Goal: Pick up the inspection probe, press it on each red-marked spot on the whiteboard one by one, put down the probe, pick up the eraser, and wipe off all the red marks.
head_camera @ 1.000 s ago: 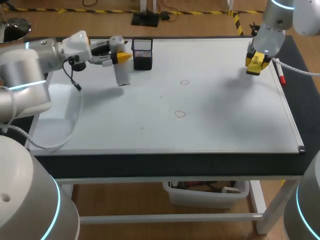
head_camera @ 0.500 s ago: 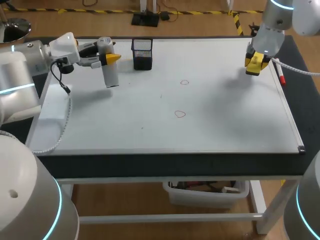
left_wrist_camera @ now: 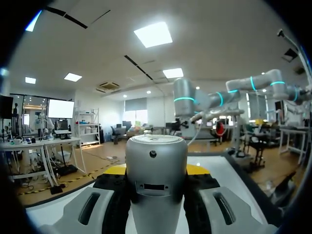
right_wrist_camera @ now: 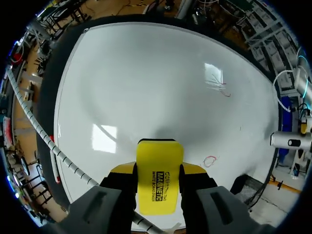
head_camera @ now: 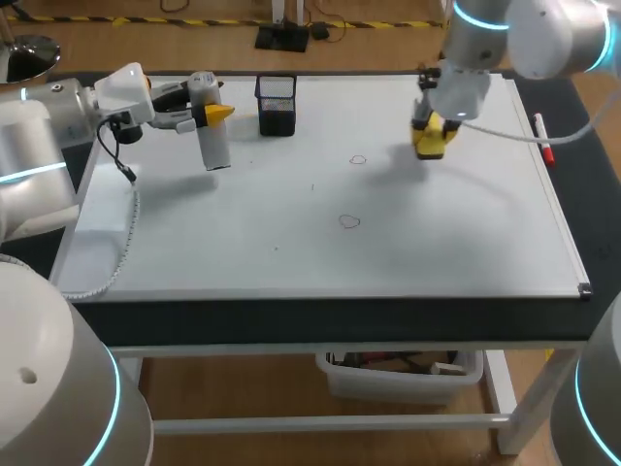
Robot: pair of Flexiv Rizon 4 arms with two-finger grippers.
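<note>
My left gripper (head_camera: 215, 113) is shut on the inspection probe (head_camera: 211, 141), a silver-white cylinder held upright over the whiteboard's (head_camera: 437, 243) far left. In the left wrist view the probe (left_wrist_camera: 156, 165) fills the space between the fingers of that gripper (left_wrist_camera: 157, 171). My right gripper (head_camera: 433, 129) is shut on the yellow eraser (head_camera: 430, 144), just right of the far red mark (head_camera: 358, 160). A second red mark (head_camera: 349, 221) lies nearer the middle. In the right wrist view the eraser (right_wrist_camera: 158, 168) sits in the gripper (right_wrist_camera: 157, 178), with both marks (right_wrist_camera: 210, 161) (right_wrist_camera: 224, 90) to the right of it.
A black mesh pen holder (head_camera: 277, 105) stands at the board's far edge, right of the probe. A red marker (head_camera: 543, 142) lies along the board's right edge. The board's front half is bare white surface but for the nearer red mark.
My right arm has carried the eraser from the far right corner leftward to beside the far red mark. My left arm shifted the probe left earlier and has since held still.
</note>
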